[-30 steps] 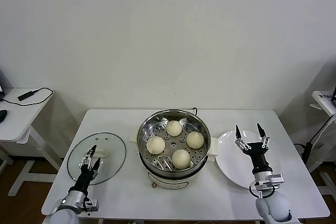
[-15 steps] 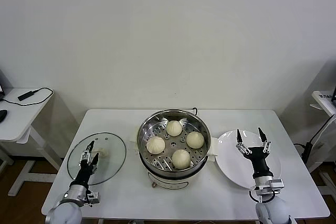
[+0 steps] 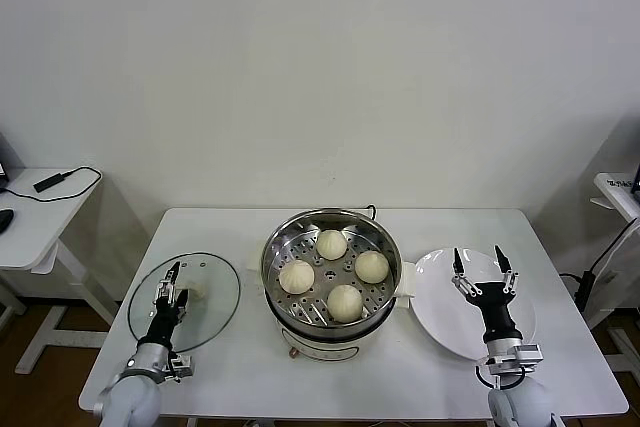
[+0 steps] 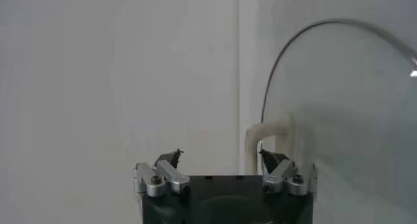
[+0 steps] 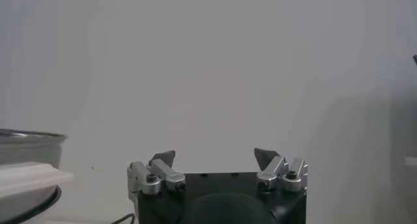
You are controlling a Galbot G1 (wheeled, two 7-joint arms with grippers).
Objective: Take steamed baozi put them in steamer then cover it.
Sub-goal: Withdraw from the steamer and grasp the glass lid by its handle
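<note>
The steel steamer (image 3: 330, 292) stands uncovered at the table's middle, with several cream-white baozi (image 3: 345, 302) on its perforated tray. Its clear glass lid (image 3: 215, 292) lies flat to the left, its white handle (image 3: 194, 292) facing up. My left gripper (image 3: 173, 282) hovers open over the lid, just beside the handle. In the left wrist view the handle (image 4: 260, 137) stands close to one fingertip of that gripper (image 4: 220, 155), and nothing is held. My right gripper (image 3: 477, 255) points up, open and empty, over the white plate (image 3: 440, 312).
A side desk (image 3: 30, 217) with a black cable stands off to the left. In the right wrist view, past my right gripper (image 5: 214, 155), the steamer's rim (image 5: 26, 140) and its white side handle (image 5: 32, 174) show at the edge. A white wall lies behind the table.
The left gripper has moved slightly toward the table's back edge; the right one has barely moved. The left one still hovers by the lid's handle. Baozi, lid and steamer have not moved.
</note>
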